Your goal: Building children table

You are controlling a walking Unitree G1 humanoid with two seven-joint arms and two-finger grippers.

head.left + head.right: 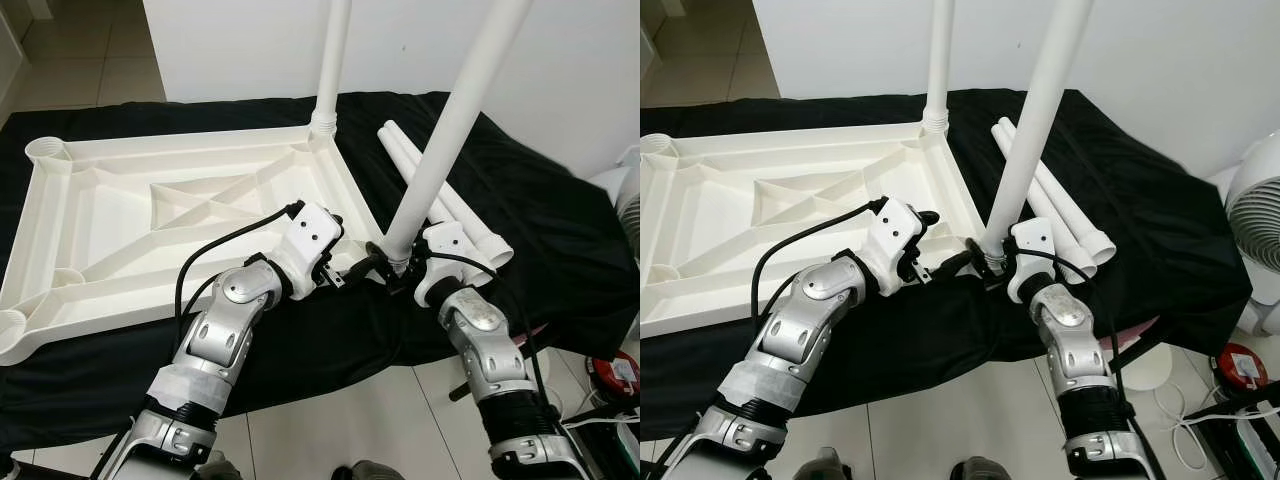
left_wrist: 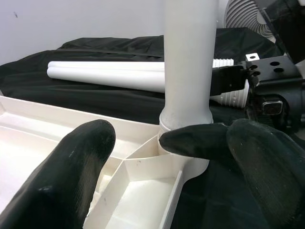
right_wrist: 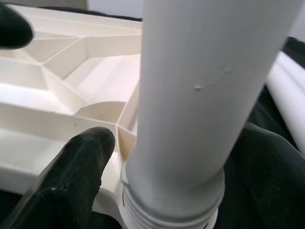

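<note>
Tabletop: white plastic tabletop (image 1: 170, 215) lies upside down, ribbed underside up, on a black cloth (image 1: 520, 210) spread over the bench.
Fitted leg: one white leg (image 1: 330, 70) stands upright in the far corner socket on the robot's right side and looks seated.
Leg in hand: second leg (image 1: 450, 130) stands in the near right corner socket (image 2: 183, 143), tilted a little; in the right wrist view its threaded end (image 3: 171, 210) shows at the socket mouth, so I judge it not yet screwed home.
Right gripper: right gripper (image 1: 402, 262) is closed around the base of this leg, one black finger (image 3: 71, 176) on each side of the tube just above the thread.
Left gripper: left gripper (image 1: 352, 272) sits at the same corner with its fingers spread, holding nothing.
Spare legs: two more legs (image 1: 440, 195) lie side by side on the cloth just beyond the corner being worked.
Empty sockets: the two corner sockets (image 1: 45, 150) on the robot's left side have no legs.
Progress: by my reading about a quarter is done, with the second leg part way in.
Left to do: finish turning this leg in, fit the two spare legs on the left, then set the table upright.
Surroundings: white fan (image 1: 1255, 225) stands on the floor to the right of the bench.
</note>
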